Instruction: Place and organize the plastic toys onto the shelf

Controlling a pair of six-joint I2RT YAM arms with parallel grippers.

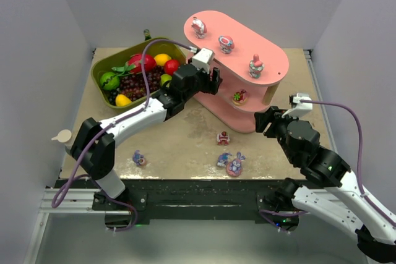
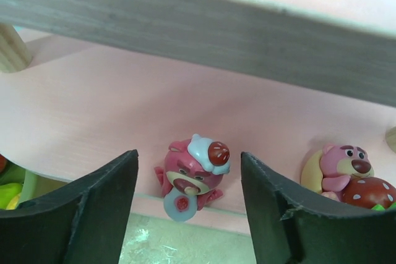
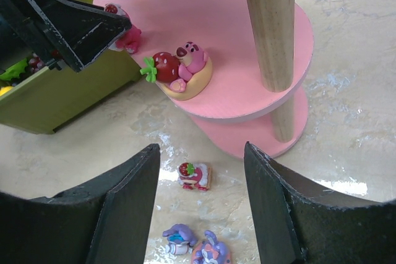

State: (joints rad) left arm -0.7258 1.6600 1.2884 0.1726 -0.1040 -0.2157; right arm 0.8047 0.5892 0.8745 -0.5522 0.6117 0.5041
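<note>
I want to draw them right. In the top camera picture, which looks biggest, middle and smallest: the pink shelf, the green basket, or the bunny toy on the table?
1. pink shelf, largest
2. green basket, somewhat smaller
3. bunny toy, tiny beside both

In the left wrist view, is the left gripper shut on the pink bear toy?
No, the left gripper is open: the pink bear toy stands on the shelf with a gap to each finger.

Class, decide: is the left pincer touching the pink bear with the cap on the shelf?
Apart. The left wrist view shows the left pincer open around the bear, with bare shelf visible on both sides of it.
</note>
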